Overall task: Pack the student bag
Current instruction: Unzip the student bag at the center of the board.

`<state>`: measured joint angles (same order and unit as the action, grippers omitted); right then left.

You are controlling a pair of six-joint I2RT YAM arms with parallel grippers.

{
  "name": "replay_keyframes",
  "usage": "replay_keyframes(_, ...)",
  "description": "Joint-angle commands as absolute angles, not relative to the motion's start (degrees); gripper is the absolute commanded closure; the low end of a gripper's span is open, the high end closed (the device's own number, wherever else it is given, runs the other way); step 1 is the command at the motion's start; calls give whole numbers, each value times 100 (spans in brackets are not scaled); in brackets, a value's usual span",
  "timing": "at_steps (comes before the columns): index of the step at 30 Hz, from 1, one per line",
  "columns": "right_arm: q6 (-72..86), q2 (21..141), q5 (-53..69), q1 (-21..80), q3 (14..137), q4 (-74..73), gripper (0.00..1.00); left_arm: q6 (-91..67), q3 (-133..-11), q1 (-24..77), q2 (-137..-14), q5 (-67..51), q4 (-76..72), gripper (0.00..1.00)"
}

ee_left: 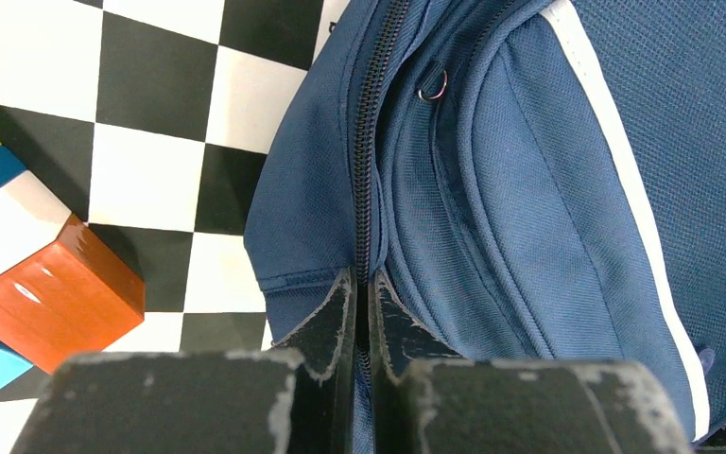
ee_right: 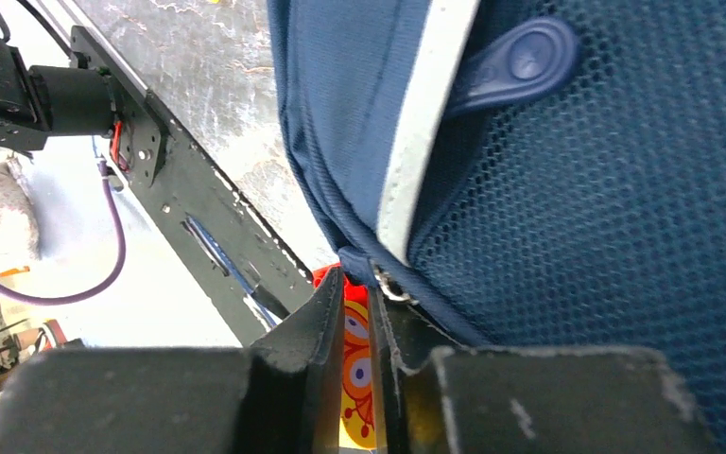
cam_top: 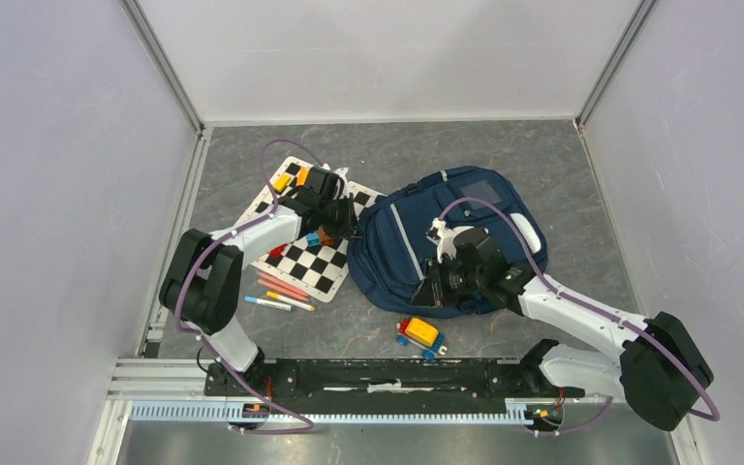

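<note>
The left gripper, scuffed black with chipped edges, fills the foreground of its wrist view. Its jaws are pressed together on the zip of the student bag, whose teeth run into the slit between them. The bag, woven navy fabric with a pale stripe, lies on the marbled grey table, its left edge over a checkered mat. The right gripper sits at the bag's honeycomb mesh. Its jaws are almost together, but whether they nip fabric is hidden. A glossy orange block is partly cut off.
</note>
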<state>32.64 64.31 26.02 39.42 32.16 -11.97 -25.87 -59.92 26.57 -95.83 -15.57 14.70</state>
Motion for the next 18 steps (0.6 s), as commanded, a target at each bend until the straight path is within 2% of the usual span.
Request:
replay_keyframes(1, 3399, 6429, 2551, 4059, 3373, -325, 77, -2709, -5997, 2811, -9299, -1698, 1480, 98)
replay_keyframes(3, 3218, 6298, 2248, 4061, 3494, -577, 65, -2545, -6029, 2810, -9171, -1534, 1574, 97)
replay_keyframes(4, 3101, 6233, 2099, 4058, 3581, -735, 61, -2450, -6022, 2807, -9059, -1411, 1599, 90)
replay_keyframes(6, 2822, 6058, 1754, 4058, 3777, -1133, 52, -2296, -5961, 2809, -8778, -1185, 1596, 71)
replay_keyframes(8, 2551, 5937, 1483, 4060, 3984, -1520, 46, -2149, -5872, 2815, -8477, -1033, 1545, 47)
replay_keyframes(10, 2291, 5827, 1248, 4058, 4218, -1947, 41, -2037, -5767, 2849, -8156, -894, 1492, 36)
replay_keyframes(13, 1894, 5695, 783, 4044, 4578, -2546, 31, -1914, -5645, 3033, -7621, -632, 1483, 26)
replay_keyframes(18, 1410, 5596, 57, 3791, 4742, -2988, 19, -1846, -5358, 3934, -6727, -299, 1380, 23)
